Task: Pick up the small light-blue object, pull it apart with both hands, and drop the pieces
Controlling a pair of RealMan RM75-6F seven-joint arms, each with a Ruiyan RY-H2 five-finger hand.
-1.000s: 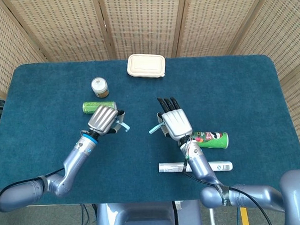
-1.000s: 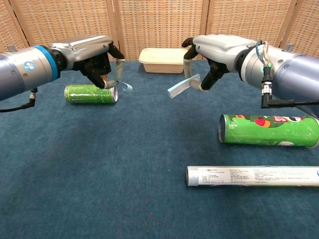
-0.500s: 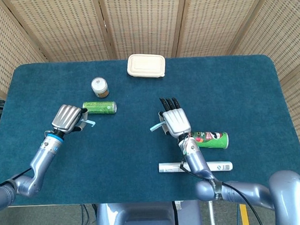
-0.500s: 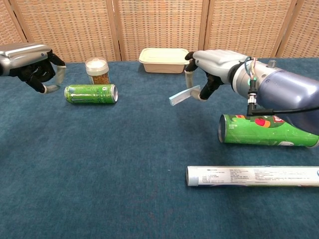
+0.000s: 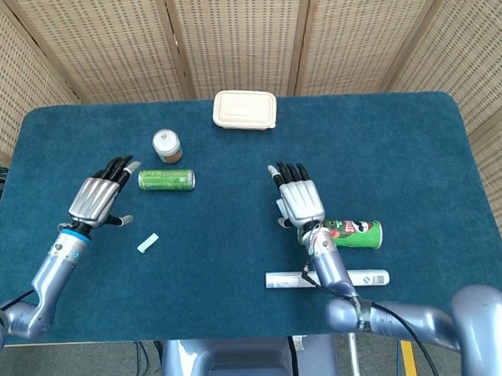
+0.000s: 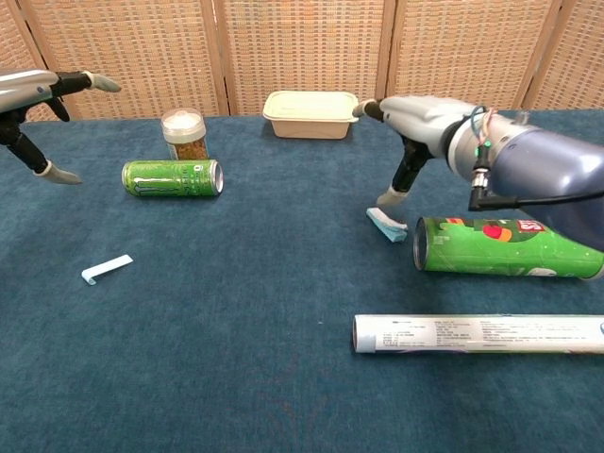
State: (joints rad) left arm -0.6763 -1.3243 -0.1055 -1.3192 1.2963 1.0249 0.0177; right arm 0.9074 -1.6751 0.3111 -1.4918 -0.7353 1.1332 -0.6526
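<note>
The light-blue object now lies in two pieces on the blue table (image 5: 399, 148). One piece (image 5: 147, 242) is a small flat pale-blue strip with one end curled up, lying on the cloth just below and to the right of the left hand's (image 5: 99, 200) fingertips, clear of them. The other piece (image 6: 386, 226) is a folded, slightly darker blue scrap resting right under the right hand's (image 5: 300, 200) thumb tip and just beside the open end of the green chip can (image 6: 508, 247); the head view hides most of it beneath the hand.

Half a second ago each hand pinched its piece above the table. Both have since let go: the left hand's fingers are spread wide and straight, holding nothing, and the right hand's fingers are stretched out and apart, also holding nothing. The left hand is out by the drink can (image 5: 166, 179), whose base sits just right of its fingertips.
</note>
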